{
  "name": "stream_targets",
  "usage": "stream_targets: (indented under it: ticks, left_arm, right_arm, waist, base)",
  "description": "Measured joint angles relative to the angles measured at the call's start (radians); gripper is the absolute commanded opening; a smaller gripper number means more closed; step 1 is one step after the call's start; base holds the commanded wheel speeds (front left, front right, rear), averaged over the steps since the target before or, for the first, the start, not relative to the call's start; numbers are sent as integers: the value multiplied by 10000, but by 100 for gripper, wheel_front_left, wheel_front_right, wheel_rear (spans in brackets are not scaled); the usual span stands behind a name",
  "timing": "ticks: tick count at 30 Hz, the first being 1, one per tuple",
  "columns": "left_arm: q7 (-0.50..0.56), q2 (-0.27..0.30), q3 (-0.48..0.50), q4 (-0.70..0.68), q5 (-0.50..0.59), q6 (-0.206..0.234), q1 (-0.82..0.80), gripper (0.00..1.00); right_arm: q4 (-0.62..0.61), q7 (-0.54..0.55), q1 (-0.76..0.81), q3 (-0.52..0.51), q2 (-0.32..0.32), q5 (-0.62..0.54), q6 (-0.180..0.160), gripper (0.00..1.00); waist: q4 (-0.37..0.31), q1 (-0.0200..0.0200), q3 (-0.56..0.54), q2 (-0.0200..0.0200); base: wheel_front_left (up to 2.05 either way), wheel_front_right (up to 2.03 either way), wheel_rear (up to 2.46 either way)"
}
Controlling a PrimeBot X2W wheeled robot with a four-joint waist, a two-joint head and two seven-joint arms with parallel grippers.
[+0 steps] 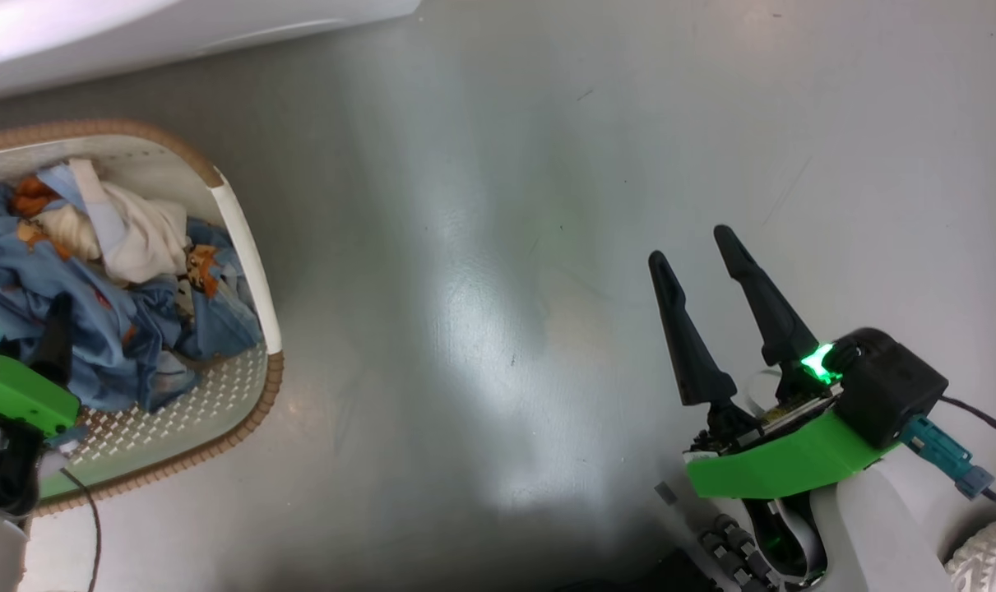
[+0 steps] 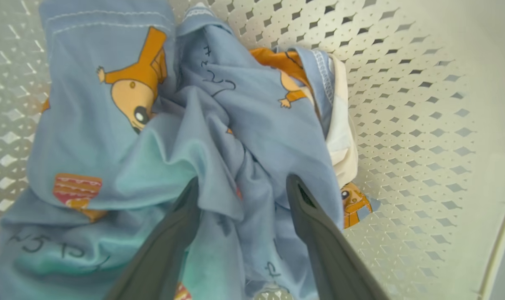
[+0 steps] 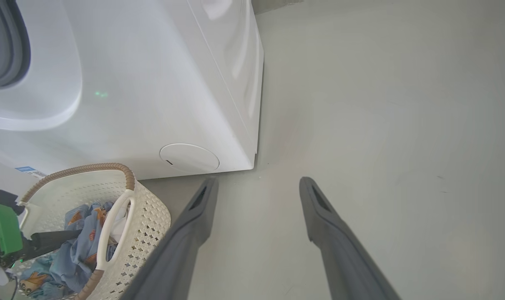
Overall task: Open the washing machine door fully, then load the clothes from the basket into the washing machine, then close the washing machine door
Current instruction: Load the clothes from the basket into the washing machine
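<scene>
The basket (image 1: 247,247), cream with a brown woven rim, stands on the floor at the left, and the clothes (image 1: 94,279) are bundled inside: light blue printed fabric and a white piece. My left gripper (image 2: 244,185) is open and pushed down into the clothes (image 2: 235,125), with a blue fold lying between its fingers. In the head view the left gripper (image 1: 53,316) dips into the bundle. My right gripper (image 1: 691,249) hangs open over bare floor, holding nothing. The washing machine (image 3: 152,83) stands behind the basket (image 3: 148,225); its grey gasket (image 3: 10,41) shows, while the washing machine door is out of view.
A round flap (image 3: 189,157) sits low on the washer's front, close to the basket rim. The washer's lower edge (image 1: 136,33) crosses the head view's top left. Grey floor (image 1: 506,288) spreads between the basket and my right arm.
</scene>
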Motion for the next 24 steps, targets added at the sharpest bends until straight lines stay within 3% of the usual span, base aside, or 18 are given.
stream_targets:
  ticks: [10,16,17,19,20,24]
  left_arm:
    - [219,336,-1001,40,-2,0,-753,100]
    - [408,422,-1413,1152,255,0,-1325,100]
    - [435,418,-1434,1331,255,0,-1404,66]
    - [431,399,-1522,1546,311,0,-1563,27]
    - [418,399,-1574,1599,370,0,-1626,0]
    - [188,351,-1774,1691,397,0,-1730,0]
  right_arm:
    - [-117,0,-67,113,0,67,0,100]
    - [-238,0,-67,117,0,67,0,100]
    - [-257,0,-67,115,0,67,0,100]
    - [-282,0,-67,111,0,71,0,100]
    - [-284,0,-67,111,0,75,0,100]
    - [-257,0,-76,104,0,165,0,100]
  waist:
    - [-130,0,503,0]
    - [-229,0,808,0]
    - [-243,0,848,0]
    - [-253,0,909,0]
    - [-254,0,933,0]
    - [-208,0,887,0]
  base:
    - [0,0,0]
    - [0,0,0]
    - [0,0,0]
    - [0,0,0]
    - [0,0,0]
    - [0,0,0]
